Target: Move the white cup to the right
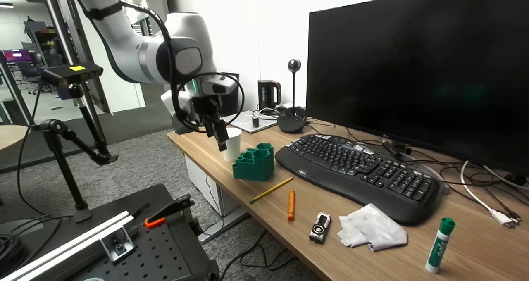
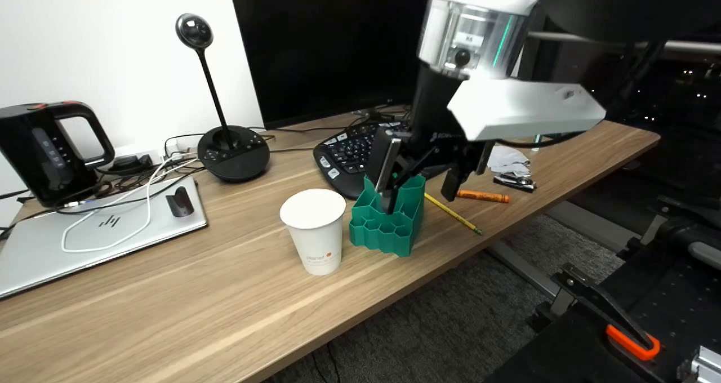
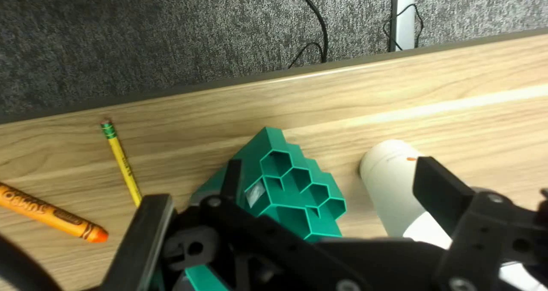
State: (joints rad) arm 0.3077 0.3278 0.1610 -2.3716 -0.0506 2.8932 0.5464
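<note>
A wood-grained desk (image 2: 169, 321) is running along a white wall (image 2: 129, 39), above grey carpet (image 3: 150, 47). One white cup (image 2: 315, 236) is standing upright nearer the outer edge than the wall, just beside one green block (image 2: 388, 231). One pencil (image 1: 271, 190), one orange crayon (image 1: 291, 205) and one white tissue (image 1: 374, 227) are lying past the block, near one keyboard (image 1: 355, 169). The pincer (image 2: 418, 196) is hovering near the block, its jaws standing wide apart and holding nothing. A stretch of desk is showing between the cup and one silver laptop (image 2: 107, 235)
</note>
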